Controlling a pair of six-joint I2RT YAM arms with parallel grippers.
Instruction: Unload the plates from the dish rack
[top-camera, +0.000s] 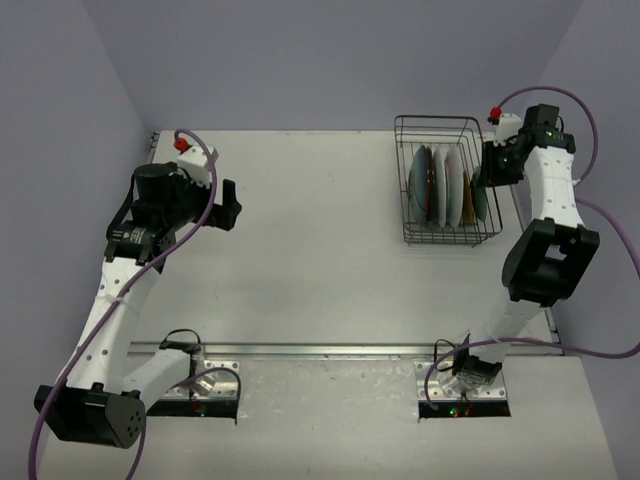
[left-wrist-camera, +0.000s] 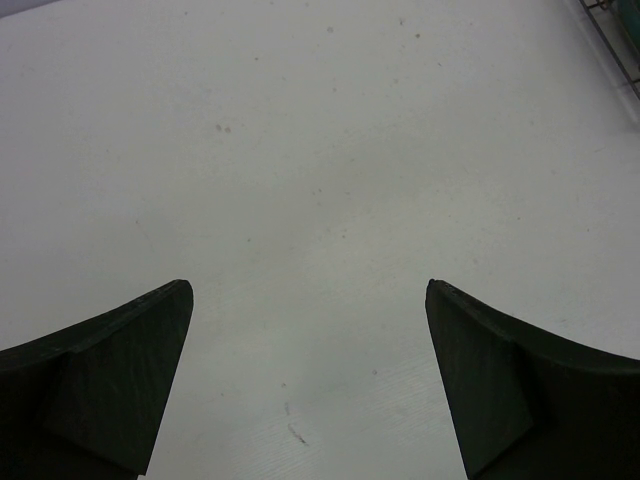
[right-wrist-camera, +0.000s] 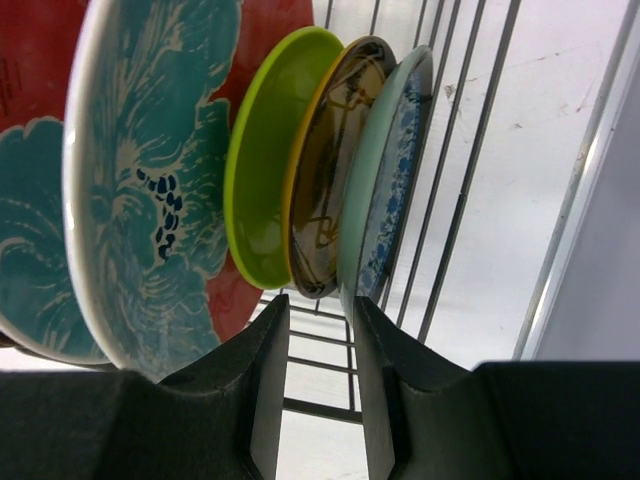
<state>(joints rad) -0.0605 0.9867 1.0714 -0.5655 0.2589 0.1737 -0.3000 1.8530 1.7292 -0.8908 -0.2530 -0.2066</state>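
Note:
The dish rack (top-camera: 447, 238) stands at the table's back right with several plates (top-camera: 445, 185) on edge in it. My right gripper (top-camera: 487, 175) is at the rack's right side. In the right wrist view its fingertips (right-wrist-camera: 320, 300) stand a narrow gap apart, just below the rims of a yellow-rimmed brown plate (right-wrist-camera: 330, 170) and a pale green, blue-patterned plate (right-wrist-camera: 385, 170). Only rack wire (right-wrist-camera: 455, 180) shows between the jaws. A lime green plate (right-wrist-camera: 265, 160), a teal-patterned plate (right-wrist-camera: 150, 180) and a red plate (right-wrist-camera: 265, 40) stand further left. My left gripper (top-camera: 232, 205) (left-wrist-camera: 308, 290) hangs wide open over bare table.
Grey walls close in the table on the left, back and right. The rack's corner (left-wrist-camera: 612, 30) shows at the upper right of the left wrist view. A metal rail (top-camera: 340, 350) runs along the near edge by the arm bases.

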